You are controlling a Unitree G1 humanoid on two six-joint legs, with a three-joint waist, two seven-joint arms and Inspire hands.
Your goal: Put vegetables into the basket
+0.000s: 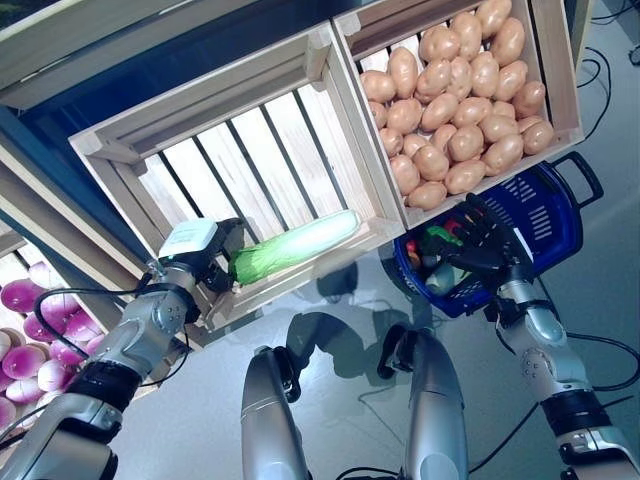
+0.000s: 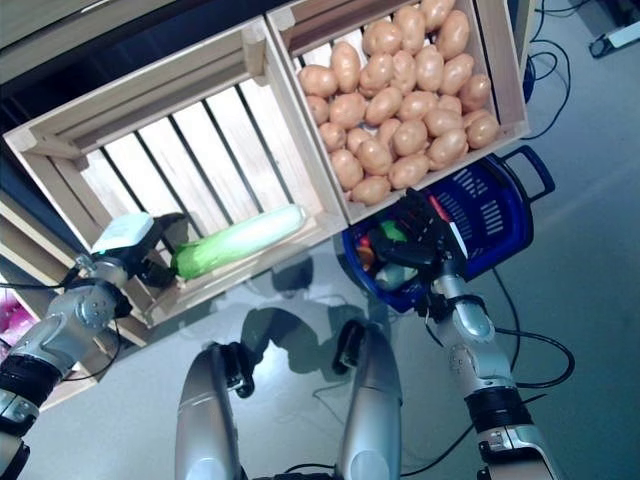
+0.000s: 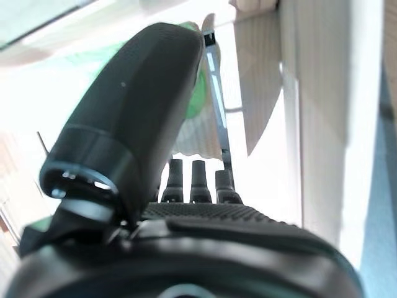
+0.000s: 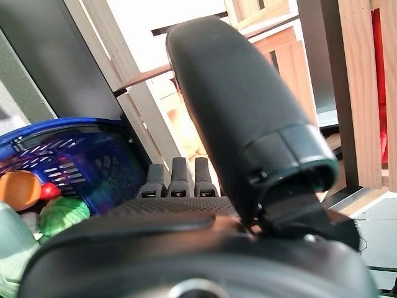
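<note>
Green cabbage (image 1: 296,245) (end hidden) not yet gripped by left hand (image 1: 212,262); right hand (image 1: 487,243) unclear.

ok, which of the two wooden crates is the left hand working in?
The left crate, empty but for one long green vegetable by the left hand. The right crate is full of potatoes.

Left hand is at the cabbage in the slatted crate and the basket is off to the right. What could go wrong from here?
1. The left hand meets only the leafy end of the long cabbage; lifted from there, it may droop or slip.
2. The cabbage lies along the crate's front lip, which could catch it.
3. The blue basket already holds produce, and the right hand sits over its opening, so room looks tight.
</note>
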